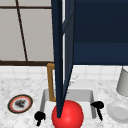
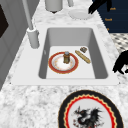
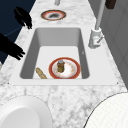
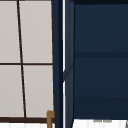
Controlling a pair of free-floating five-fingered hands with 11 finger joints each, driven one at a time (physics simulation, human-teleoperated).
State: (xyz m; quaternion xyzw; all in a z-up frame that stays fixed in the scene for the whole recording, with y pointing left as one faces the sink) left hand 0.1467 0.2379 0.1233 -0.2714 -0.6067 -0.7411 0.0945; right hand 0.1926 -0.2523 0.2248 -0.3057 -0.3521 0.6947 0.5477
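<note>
My left hand (image 1: 39, 116) hovers at the sink's front left corner, fingers relaxed and drooping, holding nothing; the left side view has it as the nearer hand (image 2: 122, 62), at the right edge of the picture. My right hand (image 1: 98, 105) hangs over the front right corner, also open and empty, near a white plate (image 1: 118, 112). In the sink (image 2: 100, 62) lies a red-rimmed plate (image 2: 63, 63) with a small brown jar (image 2: 66, 57) standing on it. A breadstick (image 2: 82, 56) and a small brown piece (image 2: 83, 49) lie beside the plate. A red ball (image 1: 67, 115) sits low between the hands.
A dark blue wall cabinet (image 1: 100, 32) hangs above, its door (image 1: 58, 62) swung open over the sink. A dragon-pattern plate (image 1: 20, 103) lies on the left counter. A grey canister (image 1: 123, 82) stands at the back right. The tap (image 2: 31, 25) rises behind the sink.
</note>
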